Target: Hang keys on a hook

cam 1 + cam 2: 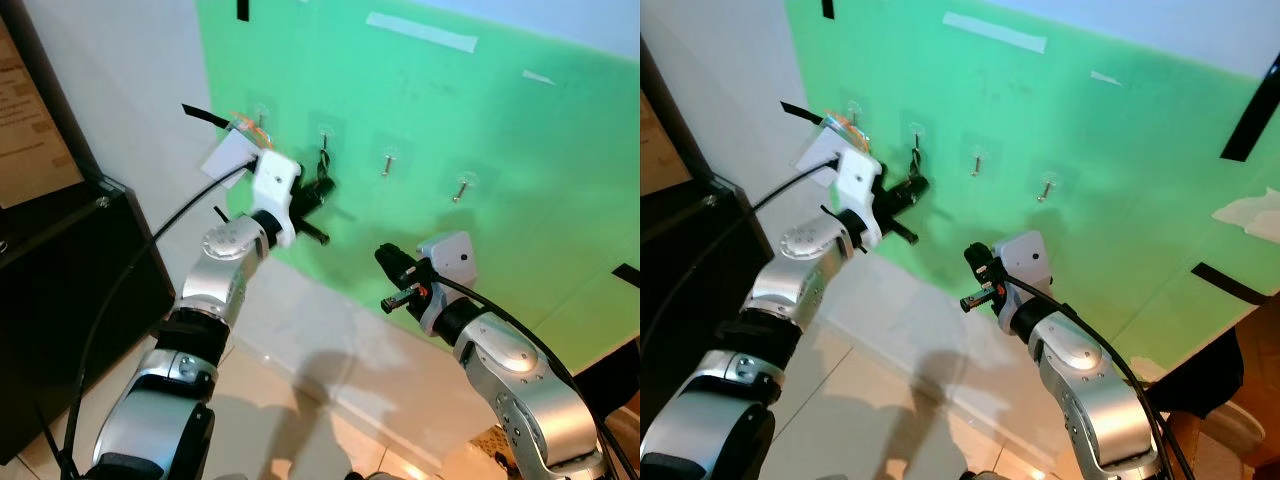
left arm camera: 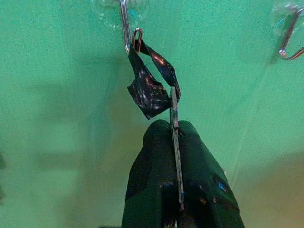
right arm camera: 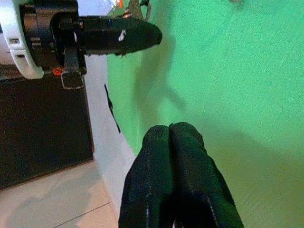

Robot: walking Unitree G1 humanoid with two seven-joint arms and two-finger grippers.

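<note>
Hanging step under way: left gripper (image 2: 175,130) pinching key (image 2: 175,142), black tag (image 2: 149,90) just ahead, looped over hook (image 2: 125,28). Next, judged: unclamp, retract straight. Right gripper (image 3: 170,135) pressed together, idle.

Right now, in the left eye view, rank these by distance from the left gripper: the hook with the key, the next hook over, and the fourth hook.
1. Hook with the key: at the left gripper, which pinches the key.
2. Next hook: one place toward the robot's right.
3. Fourth hook: farthest right, above the right gripper.
</note>
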